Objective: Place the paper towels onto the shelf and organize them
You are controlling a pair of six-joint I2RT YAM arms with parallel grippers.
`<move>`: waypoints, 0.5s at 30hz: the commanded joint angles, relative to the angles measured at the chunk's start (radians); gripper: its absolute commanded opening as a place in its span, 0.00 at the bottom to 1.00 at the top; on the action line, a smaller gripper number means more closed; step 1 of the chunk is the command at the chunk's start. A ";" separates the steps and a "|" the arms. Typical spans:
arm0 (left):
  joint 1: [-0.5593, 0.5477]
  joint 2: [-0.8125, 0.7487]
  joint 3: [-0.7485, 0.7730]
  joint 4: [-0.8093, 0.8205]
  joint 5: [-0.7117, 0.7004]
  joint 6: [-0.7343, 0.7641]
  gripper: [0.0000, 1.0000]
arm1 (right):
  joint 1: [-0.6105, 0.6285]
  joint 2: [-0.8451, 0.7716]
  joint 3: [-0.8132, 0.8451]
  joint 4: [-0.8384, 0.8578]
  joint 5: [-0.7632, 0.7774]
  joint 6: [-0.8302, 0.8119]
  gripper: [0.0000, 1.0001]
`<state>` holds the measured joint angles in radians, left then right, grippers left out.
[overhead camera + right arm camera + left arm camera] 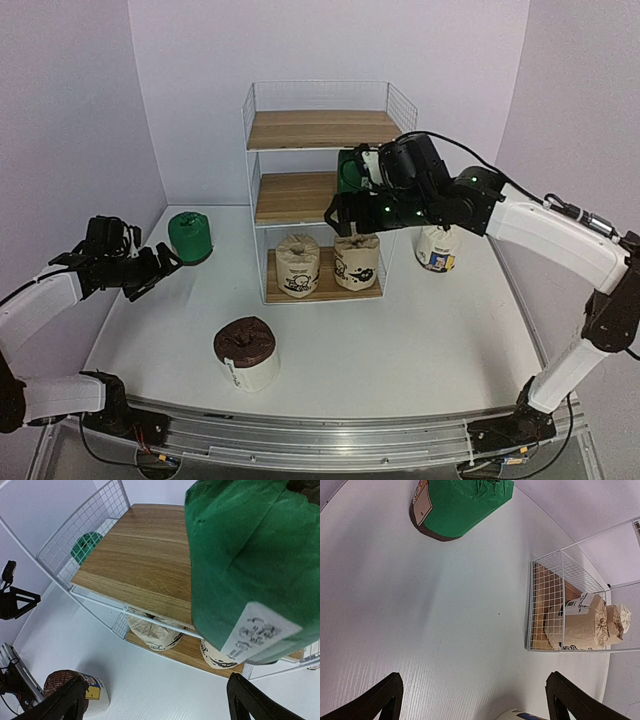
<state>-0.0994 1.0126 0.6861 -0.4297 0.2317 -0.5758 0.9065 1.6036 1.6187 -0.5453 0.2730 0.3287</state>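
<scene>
Two beige rolls stand on the shelf's bottom board at centre frame; a green roll sits on the middle board, upper right of the right wrist view. Jaws of the left gripper and right gripper stand apart.

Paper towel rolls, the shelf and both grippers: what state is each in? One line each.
Shelf: upright, top board bare.
Beige rolls: standing on the bottom board.
Green roll: on the middle board, right side.
Right gripper: open, at that shelved roll.
Other green roll: on the table, left.
White roll: on the table, right of shelf.
Brown-topped roll: on the table, front.
Left gripper: open, empty.
</scene>
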 commanded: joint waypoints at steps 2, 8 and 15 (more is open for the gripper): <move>-0.003 -0.018 0.028 -0.009 -0.003 0.004 1.00 | -0.041 0.060 0.093 0.018 -0.006 -0.031 0.94; -0.003 -0.018 0.029 -0.010 -0.007 0.004 1.00 | -0.066 0.070 0.094 0.024 0.054 -0.042 0.94; -0.003 -0.012 0.033 -0.010 -0.013 -0.001 1.00 | -0.091 0.079 0.072 0.079 0.031 -0.071 0.94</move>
<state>-0.0994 1.0126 0.6861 -0.4297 0.2314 -0.5762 0.8430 1.6675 1.6737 -0.5424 0.2913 0.2793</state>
